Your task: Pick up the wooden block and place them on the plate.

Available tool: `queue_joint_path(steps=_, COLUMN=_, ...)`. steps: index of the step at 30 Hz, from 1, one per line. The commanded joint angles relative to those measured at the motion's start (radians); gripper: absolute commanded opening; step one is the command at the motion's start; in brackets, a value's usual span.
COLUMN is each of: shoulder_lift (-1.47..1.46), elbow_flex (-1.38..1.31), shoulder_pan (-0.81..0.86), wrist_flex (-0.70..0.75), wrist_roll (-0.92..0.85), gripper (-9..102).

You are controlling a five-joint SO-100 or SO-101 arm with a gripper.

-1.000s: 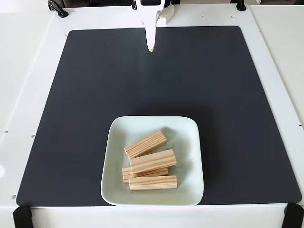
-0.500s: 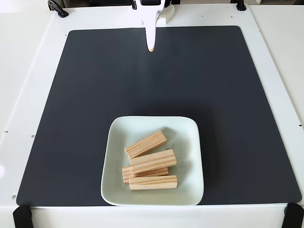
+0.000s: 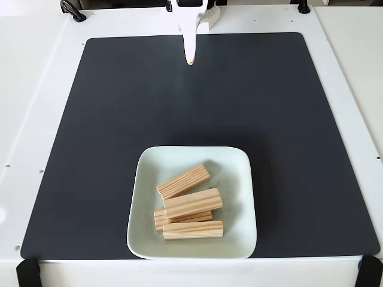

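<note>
Grained pine blocks (image 3: pixel 187 205) on glossy plate (image 3: pixel 239 179)

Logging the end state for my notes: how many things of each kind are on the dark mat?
Wooden blocks: 4, at and, all on the plate
Plate: 1
Total: 5

No legible text, label, brand, number or sign anywhere.
</note>
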Motion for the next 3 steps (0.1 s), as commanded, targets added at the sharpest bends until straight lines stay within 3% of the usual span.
queue_joint_path(steps=1, shoulder_lift=0.005, elbow_flex=0.0, shoulder_pan=-0.006, wrist_flex=0.005, wrist_roll=0.002, gripper=-1)
queue_joint_path(steps=3, shoulder_lift=0.005, elbow_flex=0.0, shoulder_pan=-0.006, wrist_flex=0.005, wrist_roll=0.002, gripper=-1)
